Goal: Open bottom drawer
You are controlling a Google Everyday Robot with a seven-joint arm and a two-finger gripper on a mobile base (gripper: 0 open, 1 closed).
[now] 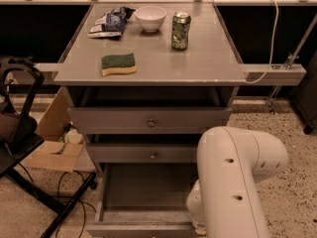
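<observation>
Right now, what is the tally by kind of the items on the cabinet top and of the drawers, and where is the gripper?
Sponge: 1
Bowl: 1
Can: 1
Snack bag: 1
Drawers: 3 (top drawer, middle drawer, bottom drawer pulled open)
Total: 7
Gripper: not in view; only the white arm shows, lower right.

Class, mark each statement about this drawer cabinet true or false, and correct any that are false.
1. The bottom drawer is pulled out. True.
2. The sponge lies inside that drawer. False: it lies on the tabletop.
3. The can stands upright beside the bowl. True.
4. The robot's hand grips the top knob. False: the knob is free; the hand is out of view, and only the white arm shows, lower right.
</observation>
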